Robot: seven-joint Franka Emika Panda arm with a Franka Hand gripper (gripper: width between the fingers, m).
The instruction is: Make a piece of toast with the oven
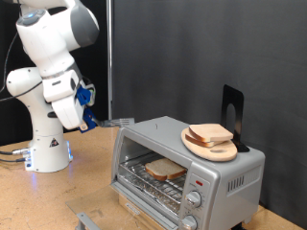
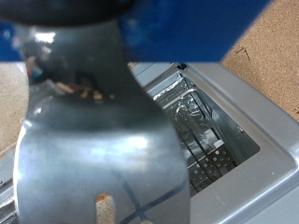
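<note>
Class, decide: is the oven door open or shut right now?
Open. The oven shows its door folded down in front, with a slice of toast on the rack inside.

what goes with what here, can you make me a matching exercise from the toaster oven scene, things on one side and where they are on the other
Things:
1. piece of toast
2. round wooden board
3. gripper
4. knobs

Places:
a. on top of the oven
b. on the wire rack inside the oven
c. on the oven's front, at the exterior view's right of the opening
d. in the air by the oven's top corner at the exterior view's left

Pairs: 1-b, 2-a, 3-d, 4-c
</note>
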